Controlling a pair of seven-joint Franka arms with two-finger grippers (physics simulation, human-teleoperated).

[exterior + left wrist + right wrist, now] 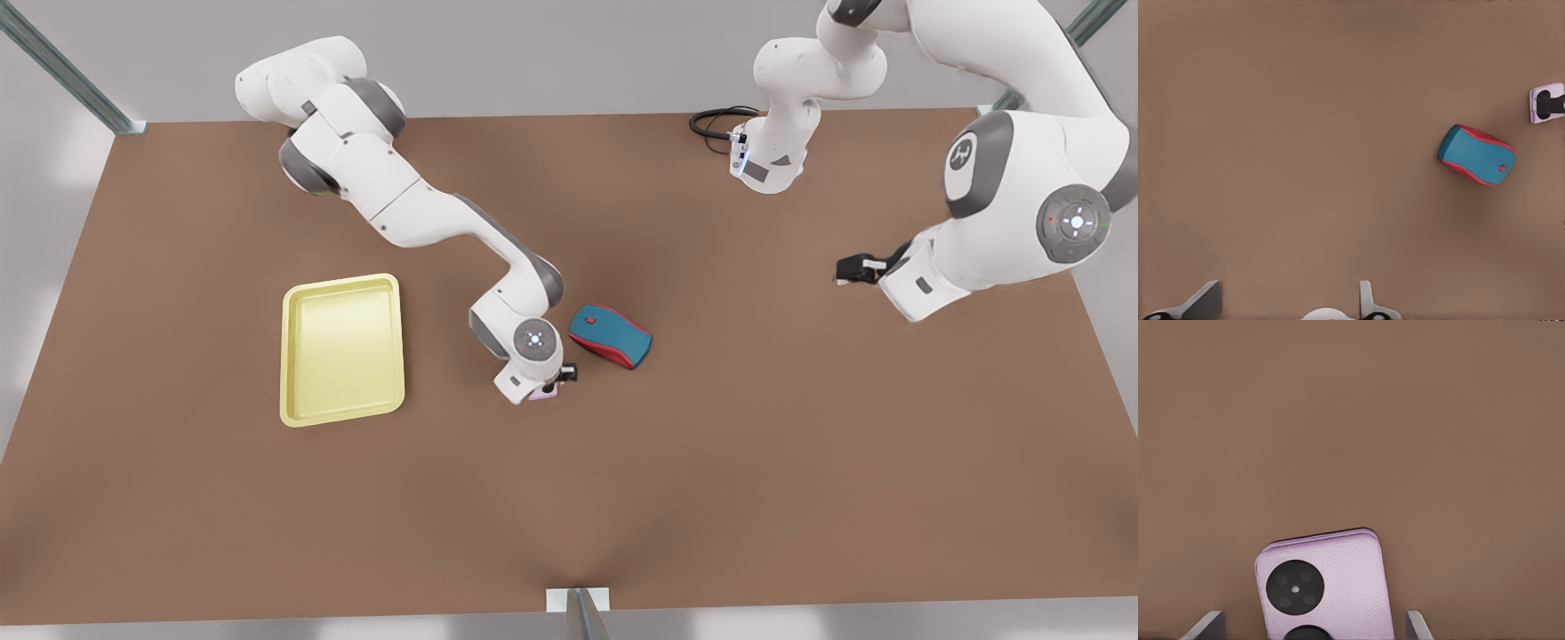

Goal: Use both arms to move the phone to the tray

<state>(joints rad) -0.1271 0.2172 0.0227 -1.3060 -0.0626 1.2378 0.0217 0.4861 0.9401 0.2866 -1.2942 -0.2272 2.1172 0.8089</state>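
front view: pale yellow tray (342, 348) lying left of centre on the brown worktop (711, 462). right hand (549, 384) just right of it, low over the pink phone (540, 396), which peeks out beneath it. teal-and-red mouse (610, 336) just beside, to the upper right. left hand (853, 268) waiting at the right of the frame, well apart from everything.

left wrist view: left hand (1281, 303) spread wide at the bottom edge, nothing between its fingers. mouse (1477, 155) at centre right, phone (1546, 104) at the right edge.

right wrist view: right hand (1308, 630) spread either side of the phone (1331, 580) at bottom centre, fingers apart from its edges.
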